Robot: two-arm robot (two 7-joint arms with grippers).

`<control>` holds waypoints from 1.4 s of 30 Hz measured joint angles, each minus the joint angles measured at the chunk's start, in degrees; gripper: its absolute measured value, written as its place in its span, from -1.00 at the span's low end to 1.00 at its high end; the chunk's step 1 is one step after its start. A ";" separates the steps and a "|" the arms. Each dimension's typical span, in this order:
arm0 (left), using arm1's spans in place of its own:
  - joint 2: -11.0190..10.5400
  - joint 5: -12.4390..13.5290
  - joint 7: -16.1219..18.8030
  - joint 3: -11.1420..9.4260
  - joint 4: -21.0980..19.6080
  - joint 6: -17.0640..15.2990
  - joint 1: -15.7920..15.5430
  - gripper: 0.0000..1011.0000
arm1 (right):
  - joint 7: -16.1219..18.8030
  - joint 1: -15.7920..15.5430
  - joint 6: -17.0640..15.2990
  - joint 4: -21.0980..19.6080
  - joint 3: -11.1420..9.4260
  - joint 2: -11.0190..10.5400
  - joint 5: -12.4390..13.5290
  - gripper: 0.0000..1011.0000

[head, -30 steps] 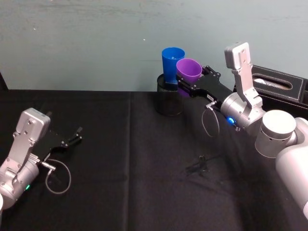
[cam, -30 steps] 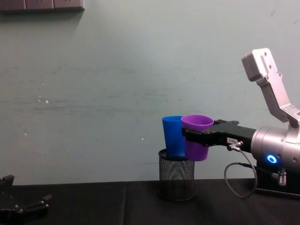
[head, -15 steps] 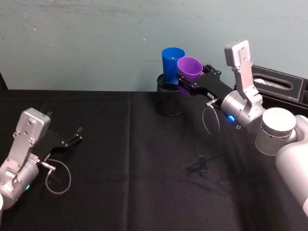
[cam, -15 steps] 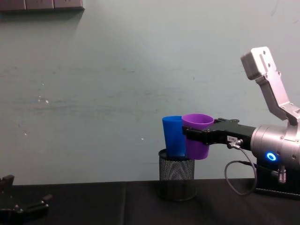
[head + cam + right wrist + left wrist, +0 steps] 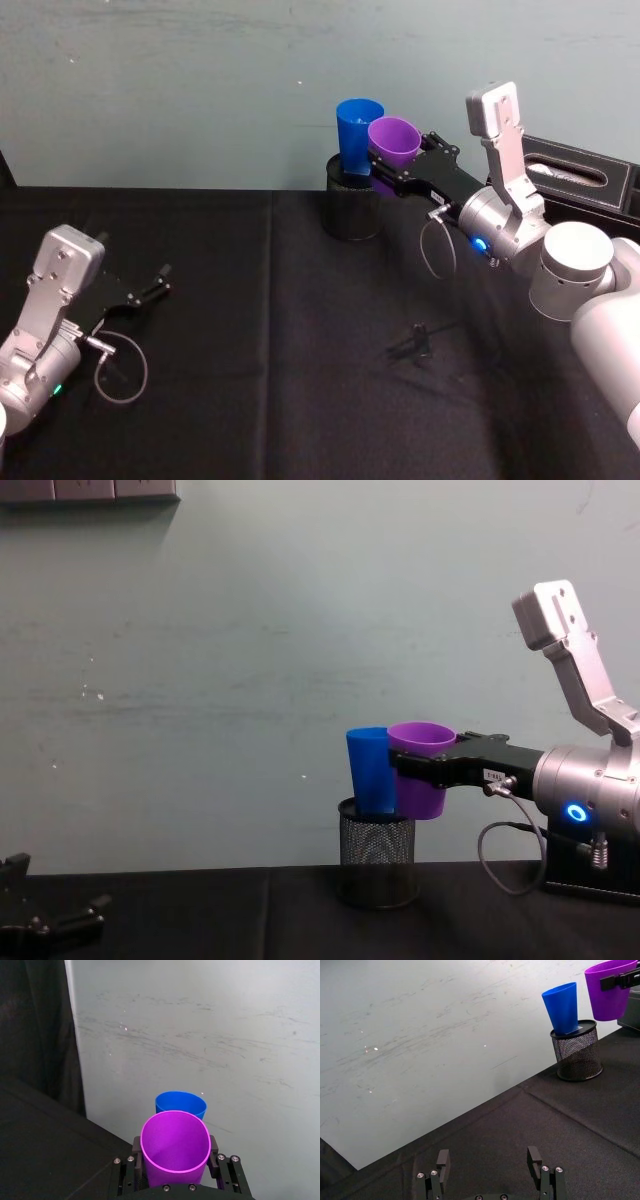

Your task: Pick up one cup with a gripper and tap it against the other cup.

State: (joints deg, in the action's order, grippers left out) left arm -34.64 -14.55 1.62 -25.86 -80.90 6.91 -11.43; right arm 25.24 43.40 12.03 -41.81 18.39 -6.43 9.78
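At the left edge of the black table [image 5: 300, 350], the left gripper [image 5: 158, 282] hovers low over the cloth, and its two fingers stand wide apart with nothing between them. It is well apart from both cups.

Further to the right, near the wall, stands a black mesh pen holder [image 5: 350, 210]. The blue cup [image 5: 357, 125] stands on top of it with its base down. It leans a little and all of its body rises above the holder's rim.

Just beside it, on the right, the purple cup [image 5: 392, 145] is held in the air, upright, with its mouth at about the same height as the blue one's. The two walls are very near. I cannot tell whether they touch.

The right gripper [image 5: 390, 170] reaches in from the right and is clamped on the purple cup, one finger on each side of it under the rolled rim. The jaws are open only as wide as the cup.

The purple cup seems light, thin and smooth, so I think it can bend under a hard squeeze. A hold under the rim looks sensible, because the wider top cannot slide down through the fingers. The blue cup stands loose, so a strong tap may tip it.

A black box [image 5: 590, 180] lies at the far right.
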 joint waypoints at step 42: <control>0.00 0.00 0.00 0.00 0.00 0.00 0.00 1.00 | 1.14 4.30 2.70 6.72 -0.31 1.41 -0.98 0.45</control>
State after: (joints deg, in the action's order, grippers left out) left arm -34.64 -14.55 1.62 -25.86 -80.90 6.91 -11.43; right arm 26.37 47.69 14.73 -35.09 18.08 -5.02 8.80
